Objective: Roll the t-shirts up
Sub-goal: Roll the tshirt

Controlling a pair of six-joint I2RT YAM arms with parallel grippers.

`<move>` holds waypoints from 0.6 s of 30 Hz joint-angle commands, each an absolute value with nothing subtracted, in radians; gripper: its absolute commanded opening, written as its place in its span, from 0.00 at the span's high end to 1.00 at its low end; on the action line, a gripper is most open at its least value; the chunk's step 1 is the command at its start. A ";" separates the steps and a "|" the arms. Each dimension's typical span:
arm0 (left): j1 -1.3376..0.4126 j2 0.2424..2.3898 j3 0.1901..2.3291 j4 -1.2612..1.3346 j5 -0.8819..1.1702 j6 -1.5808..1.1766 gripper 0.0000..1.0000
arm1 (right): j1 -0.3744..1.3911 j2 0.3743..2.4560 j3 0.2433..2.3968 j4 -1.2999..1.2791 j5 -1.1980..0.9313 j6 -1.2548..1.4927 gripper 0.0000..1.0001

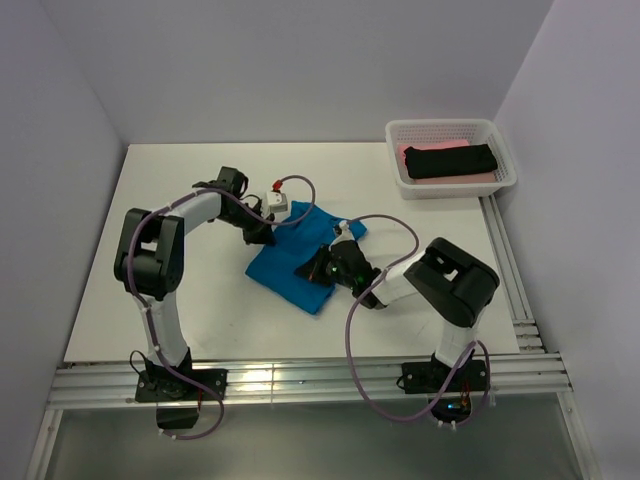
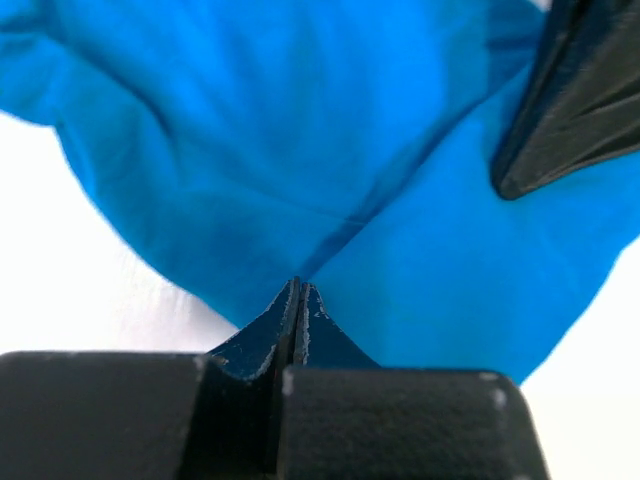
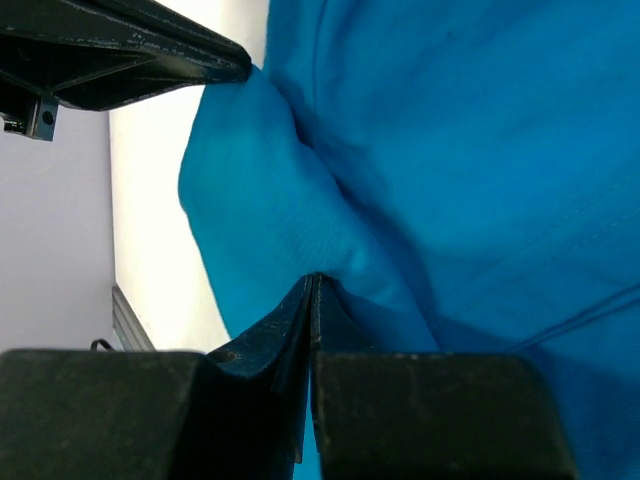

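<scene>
At the middle of the white desk (image 1: pixel 170 170), the crumpled bright blue cloth t-shirt (image 1: pixel 285 258) lies pinched twice: the left tool (image 2: pixel 297 290) is clenched on its left edge, and the right tool (image 3: pixel 315 285) is clenched on a fold nearer the arm bases.

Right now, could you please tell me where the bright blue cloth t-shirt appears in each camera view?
Top external: the bright blue cloth t-shirt lies in the middle of the white table top.
Left wrist: the t-shirt fills most of the picture, pinched bottom centre by the left hand.
Right wrist: the t-shirt fills the centre and right.
Shared landmark: that table top, bare at the left in both wrist views.
</scene>
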State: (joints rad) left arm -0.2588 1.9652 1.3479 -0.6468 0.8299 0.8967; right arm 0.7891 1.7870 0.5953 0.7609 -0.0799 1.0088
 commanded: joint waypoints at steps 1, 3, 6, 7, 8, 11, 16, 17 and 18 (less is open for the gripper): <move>-0.276 1.967 1.361 -0.560 0.753 0.810 1.00 | 0.775 1.804 0.629 0.752 -0.052 1.019 0.94; -0.276 1.936 1.347 -0.526 0.741 0.773 0.99 | 0.773 1.787 0.630 0.747 -0.051 1.003 0.92; -0.275 1.905 1.383 -0.511 0.718 0.739 0.98 | 0.770 1.721 0.661 0.689 -0.054 0.924 0.87; -0.273 1.899 1.397 -0.520 0.712 0.729 0.98 | 0.770 1.676 0.675 0.628 -0.054 0.898 0.85; -0.272 1.891 1.411 -0.526 0.687 0.710 0.96 | 0.770 1.651 0.699 0.594 -0.049 0.847 0.84; -0.270 1.844 1.437 -0.502 0.623 0.671 0.94 | 0.770 1.548 0.733 0.465 -0.008 0.751 0.82; -0.268 1.741 1.434 -0.485 0.534 0.637 0.81 | 0.772 1.369 0.739 0.306 0.052 0.626 0.80; -0.267 1.727 1.428 -0.479 0.522 0.614 0.80 | 0.773 1.339 0.726 0.289 0.061 0.586 0.79; -0.264 1.683 1.398 -0.442 0.502 0.601 0.79 | 0.779 1.309 0.713 0.273 0.074 0.569 0.78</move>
State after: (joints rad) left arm -0.2691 1.7840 1.3918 -0.5064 0.5697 0.6640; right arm 0.7765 1.3945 0.7120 0.3901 0.0036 0.7044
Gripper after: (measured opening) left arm 0.207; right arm 0.211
